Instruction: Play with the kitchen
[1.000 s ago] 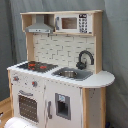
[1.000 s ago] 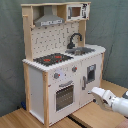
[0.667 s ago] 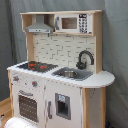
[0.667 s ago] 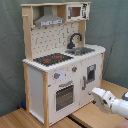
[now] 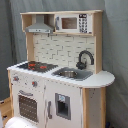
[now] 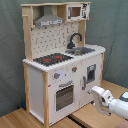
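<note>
The kitchen (image 5: 60, 75) is a tall white and light-wood toy, shown in both exterior views. It has a black-red hob (image 5: 35, 65), a sink (image 5: 70, 73), a black faucet (image 5: 85, 59), a grey hood (image 5: 40, 26) and an oven door (image 5: 27, 106) with a window. In the second exterior view the kitchen (image 6: 60, 65) stands on a wooden surface. My gripper (image 6: 96, 93) hangs low at the second exterior view's right, just in front of the lower cabinet door (image 6: 90, 75) and apart from it. Only a white part of the arm (image 5: 17, 123) shows in the first exterior view.
A grey-green curtain (image 6: 112, 30) hangs behind the toy. The wooden floor panels (image 6: 30, 120) run along its front. A toy microwave (image 5: 72, 23) sits on the top shelf, and two knobs (image 6: 56, 76) are above the oven door (image 6: 65, 95).
The arm's white end has crept slightly toward the kitchen's front. The kitchen itself looks the same.
</note>
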Motion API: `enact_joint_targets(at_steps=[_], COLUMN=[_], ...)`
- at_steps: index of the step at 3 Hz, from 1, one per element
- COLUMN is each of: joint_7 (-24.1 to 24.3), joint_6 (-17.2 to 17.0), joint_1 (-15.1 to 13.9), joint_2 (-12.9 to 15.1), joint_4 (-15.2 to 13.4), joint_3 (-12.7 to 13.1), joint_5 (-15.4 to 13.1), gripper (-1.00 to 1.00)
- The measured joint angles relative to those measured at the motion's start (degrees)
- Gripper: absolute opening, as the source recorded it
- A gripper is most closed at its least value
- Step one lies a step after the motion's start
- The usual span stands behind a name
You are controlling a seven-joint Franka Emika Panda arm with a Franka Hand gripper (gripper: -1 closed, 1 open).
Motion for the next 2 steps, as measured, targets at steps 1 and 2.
enact_joint_targets(at_steps=[1,2], joint_7=[6.20,10.64], joint_6=[0.47,2.79], joint_1=[-2.58,-5.99], joint_2=[-0.07,-0.07], joint_4=[0.01,0.08], joint_3=[-0.32,-0.38], joint_5=[0.00,0.00], gripper=[1.00,1.00])
